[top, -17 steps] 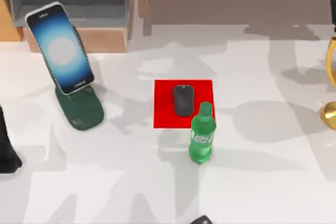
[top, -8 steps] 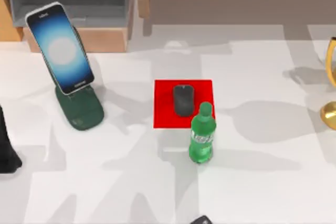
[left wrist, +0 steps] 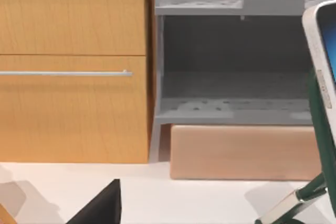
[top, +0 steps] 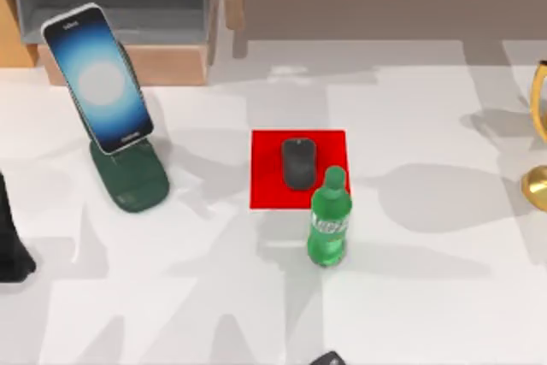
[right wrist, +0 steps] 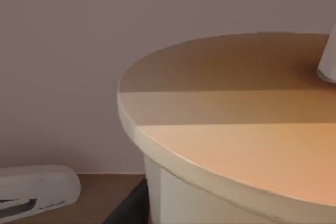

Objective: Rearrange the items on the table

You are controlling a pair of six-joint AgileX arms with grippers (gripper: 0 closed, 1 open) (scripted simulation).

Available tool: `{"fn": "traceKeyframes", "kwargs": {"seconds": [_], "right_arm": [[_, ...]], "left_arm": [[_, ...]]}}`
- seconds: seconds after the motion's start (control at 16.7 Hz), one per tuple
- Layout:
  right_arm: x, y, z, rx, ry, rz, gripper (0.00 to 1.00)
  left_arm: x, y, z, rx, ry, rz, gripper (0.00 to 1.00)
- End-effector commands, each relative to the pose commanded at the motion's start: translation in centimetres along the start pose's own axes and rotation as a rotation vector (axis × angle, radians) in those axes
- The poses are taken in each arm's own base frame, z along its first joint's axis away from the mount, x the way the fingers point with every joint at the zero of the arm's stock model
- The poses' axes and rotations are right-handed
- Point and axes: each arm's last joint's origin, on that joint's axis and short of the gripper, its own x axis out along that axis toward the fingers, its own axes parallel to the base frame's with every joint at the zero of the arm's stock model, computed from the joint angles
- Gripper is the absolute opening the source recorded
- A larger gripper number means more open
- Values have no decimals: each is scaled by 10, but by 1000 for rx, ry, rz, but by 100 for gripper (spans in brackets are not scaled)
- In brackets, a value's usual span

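From my remote station I see the white marbled table (top: pixel 427 297) spread across the top view, with the wooden and grey shelf units (top: pixel 128 6) along its far edge. In the left wrist view, the wooden cabinet front (left wrist: pixel 73 66) stands beside a grey open shelf (left wrist: pixel 236 56). The left arm (top: pixel 10 245) shows as a dark shape at the table's left edge, and I cannot tell how its claw stands. The right wrist view looks from very close at the tan lid of the bubble-tea cup (right wrist: pixel 236 129), with the white straw (right wrist: pixel 328 61) rising from the lid. A dark wedge sits just beside the cup wall, and I cannot tell the state of the right claw either. On the table's left side the smartphone (top: pixel 98 79) leans tilted on a dark green stand (top: pixel 130 179), its screen glowing. A flat red mat (top: pixel 267 168) lies near the middle. The green soda bottle (top: pixel 328 220) stands upright at the mat's near right corner. The dark grey mouse (top: pixel 298 162) rests on the mat, just behind the bottle.
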Motion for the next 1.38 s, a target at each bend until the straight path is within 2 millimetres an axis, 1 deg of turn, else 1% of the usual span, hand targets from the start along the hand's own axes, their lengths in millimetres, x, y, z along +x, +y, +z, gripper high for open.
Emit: {"fn": "traceKeyframes", "kwargs": {"seconds": [0.42, 1.2, 1.26, 1.38], "right_arm": [[1, -2, -1, -2, 2, -2, 0], [1, -2, -1, -2, 2, -2, 98], [1, -2, -1, -2, 2, -2, 100], [1, -2, -1, -2, 2, -2, 100]], "left_arm": [[0, 0, 0, 0, 0, 0, 100], [0, 0, 0, 0, 0, 0, 100], [0, 0, 0, 0, 0, 0, 100], [0, 0, 0, 0, 0, 0, 100]]}}
